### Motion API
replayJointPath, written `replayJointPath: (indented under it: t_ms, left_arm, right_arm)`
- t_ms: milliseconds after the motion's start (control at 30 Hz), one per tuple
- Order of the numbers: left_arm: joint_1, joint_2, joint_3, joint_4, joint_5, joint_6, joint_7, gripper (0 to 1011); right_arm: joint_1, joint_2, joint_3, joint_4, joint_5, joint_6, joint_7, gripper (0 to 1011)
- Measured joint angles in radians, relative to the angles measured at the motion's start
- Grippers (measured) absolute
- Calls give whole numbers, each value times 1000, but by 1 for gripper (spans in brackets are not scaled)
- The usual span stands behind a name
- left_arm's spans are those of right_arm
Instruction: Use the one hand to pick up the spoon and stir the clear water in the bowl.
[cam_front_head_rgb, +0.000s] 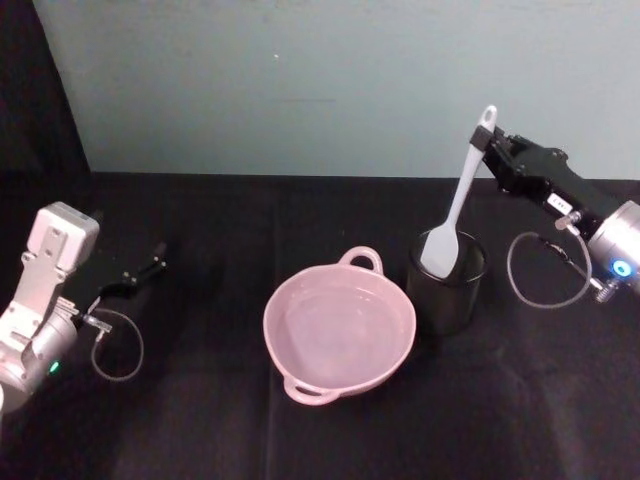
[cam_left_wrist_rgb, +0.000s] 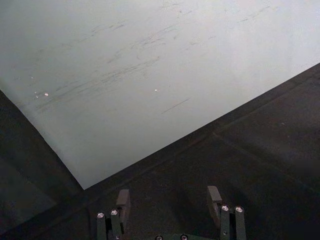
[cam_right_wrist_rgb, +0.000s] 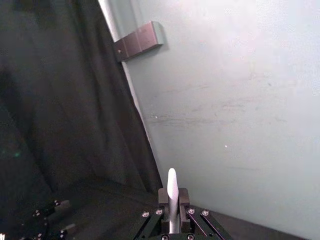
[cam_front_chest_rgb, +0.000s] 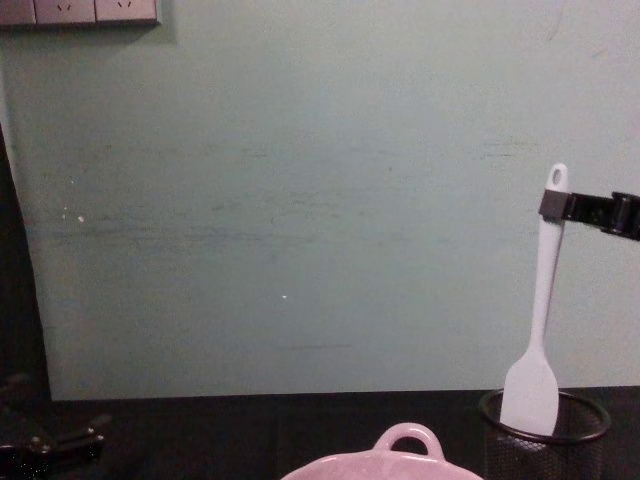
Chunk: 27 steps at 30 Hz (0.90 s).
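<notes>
My right hand (cam_front_head_rgb: 487, 148) pinches the spoon (cam_front_head_rgb: 455, 208), its blade in the cup (cam_front_head_rgb: 446, 281) at the bowl's (cam_front_head_rgb: 339, 332) 3 o'clock.

Pale green-grey wall (cam_front_chest_rgb: 300, 200) seen behind black-covered table (cam_front_head_rgb: 200, 420); faint scuffs and small white specks noted on wall. Grey socket plate (cam_front_chest_rgb: 80, 11) mounted at wall's upper left. Black curtain (cam_right_wrist_rgb: 60, 100) hung beside wall, grey bracket (cam_right_wrist_rgb: 139, 40) fixed at wall edge.
</notes>
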Motion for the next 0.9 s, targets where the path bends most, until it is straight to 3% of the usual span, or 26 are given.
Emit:
replayJointPath:
  t_ms: [367,900]
  left_arm:
    - [0,0,0,0,0,0,0,1005]
    - [0,0,0,0,0,0,0,1005]
  right_arm:
    - [11,-5,-10,96,79,30,20,117]
    - [32,-7,-41,178,151,52,35,117]
